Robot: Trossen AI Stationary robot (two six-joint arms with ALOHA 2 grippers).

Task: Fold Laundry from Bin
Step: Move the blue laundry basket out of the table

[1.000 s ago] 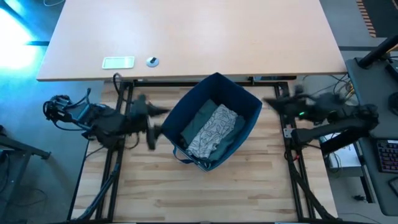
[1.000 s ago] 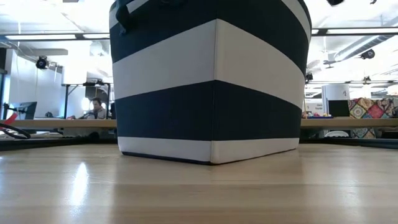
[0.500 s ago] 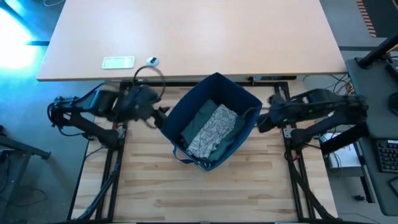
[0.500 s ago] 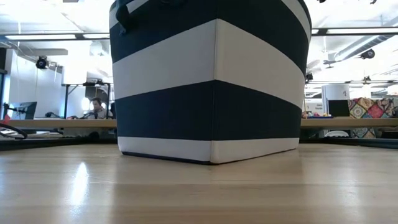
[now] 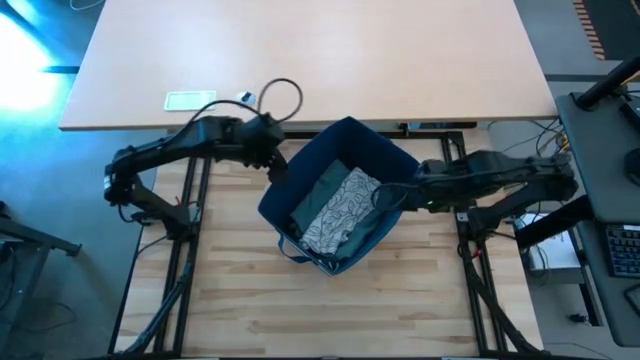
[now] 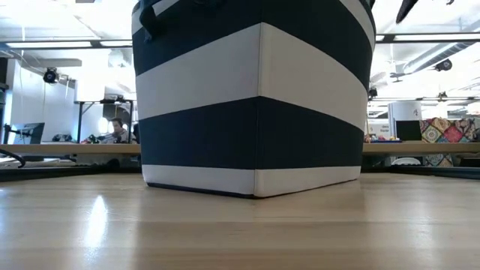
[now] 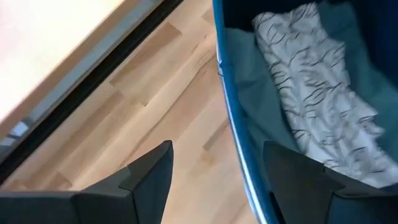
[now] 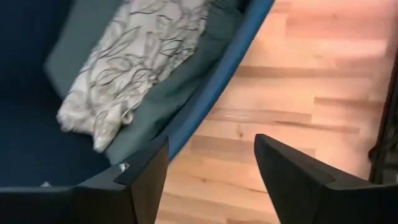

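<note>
The bin (image 5: 345,160), navy with white stripes (image 6: 255,97), stands by its base on the wooden table. In it lie a grey-white patterned garment (image 5: 342,208) on top of a teal-green one (image 5: 318,192). My left gripper (image 5: 272,160) hangs open at the bin's far-left rim (image 7: 227,106), one finger outside the wall and one over the inside. My right gripper (image 5: 385,195) is open at the right rim (image 8: 217,93), likewise astride it. The patterned garment (image 7: 311,93) (image 8: 130,56) and the teal one (image 7: 261,106) (image 8: 180,93) show in both wrist views.
A light desk (image 5: 300,50) stands beyond the table's far edge, with a small card (image 5: 190,100) and a round thing (image 5: 245,98) on it. Bare wood (image 5: 330,310) lies on the near side of the bin. A person (image 6: 116,131) sits far off in the room.
My left gripper has swung from the table's left side toward the far edge and over to the bin's far-left rim. My right gripper has come from the right side leftward onto the bin's right rim. The bin and the garments have kept still.
</note>
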